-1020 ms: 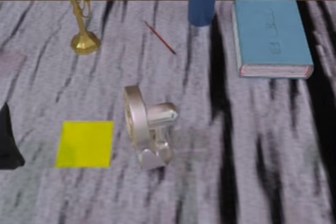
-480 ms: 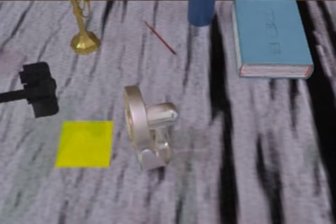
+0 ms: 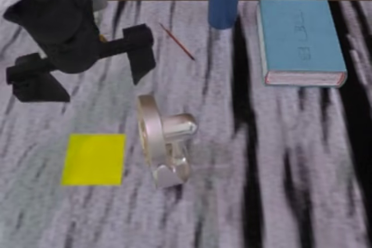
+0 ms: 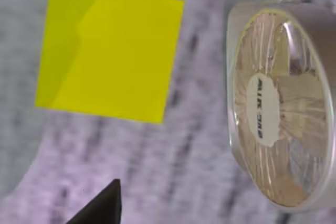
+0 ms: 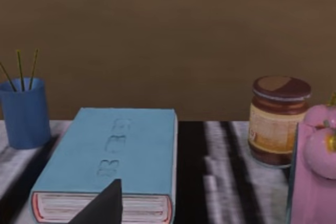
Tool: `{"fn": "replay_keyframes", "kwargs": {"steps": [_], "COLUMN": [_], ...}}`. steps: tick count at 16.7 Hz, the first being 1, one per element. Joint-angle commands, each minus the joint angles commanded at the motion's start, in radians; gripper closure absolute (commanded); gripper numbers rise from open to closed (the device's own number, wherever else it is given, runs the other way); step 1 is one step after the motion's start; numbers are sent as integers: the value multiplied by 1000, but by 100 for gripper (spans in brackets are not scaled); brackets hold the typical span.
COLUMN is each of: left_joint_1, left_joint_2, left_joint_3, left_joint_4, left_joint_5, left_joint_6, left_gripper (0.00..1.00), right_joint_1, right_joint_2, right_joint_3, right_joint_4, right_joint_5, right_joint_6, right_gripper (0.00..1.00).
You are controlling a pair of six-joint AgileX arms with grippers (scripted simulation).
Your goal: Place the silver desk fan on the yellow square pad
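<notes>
The flat, plain yellow pad (image 3: 94,159) lies on the grey streaked table (image 3: 279,190), at the near left. Just beside it, on its right and not touching, the shiny metal fan (image 3: 163,142) stands with its round ring cage facing the pad. Farther back the left gripper (image 3: 87,68) hangs over the table with its two black fingers (image 3: 139,53) wide apart, holding nothing. At the far edge are a thin red pencil (image 3: 176,41), a blue cup (image 3: 224,3) and a thick blue book (image 3: 299,40)
</notes>
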Motion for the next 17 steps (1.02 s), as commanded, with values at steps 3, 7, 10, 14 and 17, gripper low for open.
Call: {"fn": "replay_keyframes", "kwargs": {"steps": [3, 7, 10, 14, 17], "left_joint_1": [-55, -100, -107, -102, -103], "left_joint_2": [214, 375, 395, 393, 395], "left_joint_3": [205, 367, 388, 382, 318], "left_joint_4": [-133, -233, -246, -240, -176], "left_joint_5": [-3, -2, -2, -1, -2], "left_joint_6": [-85, -154, -163, -162, -160], "left_gripper": [0, 0, 0, 0, 0], "right_joint_1": [0, 0, 0, 0, 0], "right_joint_2": [0, 0, 0, 0, 0], "right_joint_3": [0, 0, 0, 0, 0], "right_joint_4": [0, 0, 0, 0, 0], "right_joint_5": [0, 0, 0, 0, 0], "right_joint_6": [0, 0, 0, 0, 0], "right_gripper": [0, 0, 0, 0, 0]}}
